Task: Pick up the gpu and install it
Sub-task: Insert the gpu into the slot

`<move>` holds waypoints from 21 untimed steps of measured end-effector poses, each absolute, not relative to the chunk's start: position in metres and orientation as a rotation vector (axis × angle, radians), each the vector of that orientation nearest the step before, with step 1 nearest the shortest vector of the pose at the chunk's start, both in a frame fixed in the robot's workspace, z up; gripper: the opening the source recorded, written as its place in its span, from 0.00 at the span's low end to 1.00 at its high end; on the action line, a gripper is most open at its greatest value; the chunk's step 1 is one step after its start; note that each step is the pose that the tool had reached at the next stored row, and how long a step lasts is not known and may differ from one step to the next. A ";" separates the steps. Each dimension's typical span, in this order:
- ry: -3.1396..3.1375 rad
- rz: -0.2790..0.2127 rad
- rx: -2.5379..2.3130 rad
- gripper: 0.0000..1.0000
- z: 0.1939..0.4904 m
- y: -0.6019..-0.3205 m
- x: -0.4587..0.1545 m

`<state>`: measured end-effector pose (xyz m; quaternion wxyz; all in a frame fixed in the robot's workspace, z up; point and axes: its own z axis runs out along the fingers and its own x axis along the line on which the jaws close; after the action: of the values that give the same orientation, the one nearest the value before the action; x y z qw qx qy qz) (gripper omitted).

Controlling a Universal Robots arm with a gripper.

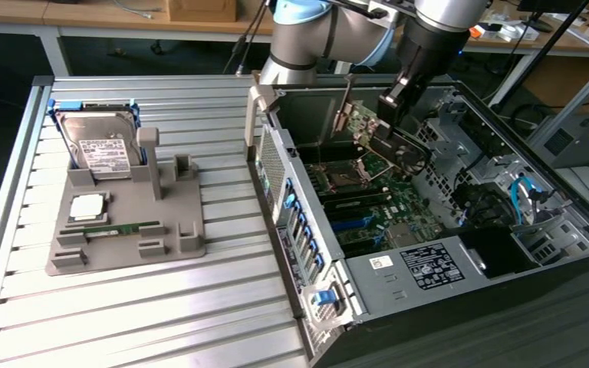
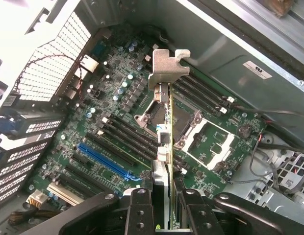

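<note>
Gripper: here it is (image 2: 166, 192), two black fingers pinched narrow on the graphics card, one pad on each face.
Graphics card: the graphics card (image 2: 164, 133) is held edge-on between those fingers, a thin green board running away from the wrist camera, up inside the open computer case.
Bracket: the silver metal bracket (image 2: 167, 62) sits at the card's far end, its hooked lip turned sideways.
Motherboard: the green motherboard (image 2: 117, 105) lies beyond the card; the card crosses in front of the processor socket (image 2: 190, 123), and I can't tell whether it touches the board.
Blue slot: a long blue slot (image 2: 105, 158) sits off to one side of the card, with black slots beside it.
Case: the case (image 1: 297, 230) lies open on its side at the exterior view's right, arm reaching down into it.
Table: a slatted metal table (image 1: 172, 314) carries it all.
Tray: well apart, at the exterior view's left, a grey tray (image 1: 187, 244) holds a hard drive (image 1: 105, 152) standing on edge, a processor chip (image 1: 88, 205) and a memory stick (image 1: 120, 228).
</note>
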<state>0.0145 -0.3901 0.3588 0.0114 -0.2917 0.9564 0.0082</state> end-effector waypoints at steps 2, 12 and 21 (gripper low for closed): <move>2.980 0.026 -0.918 0.27 0.359 -0.390 0.015; 2.966 0.026 -0.965 0.27 0.359 -0.390 0.015; 2.955 0.026 -0.999 0.27 0.359 -0.390 0.015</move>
<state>0.0145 -0.3901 0.3587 0.0112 -0.3202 0.9472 0.0084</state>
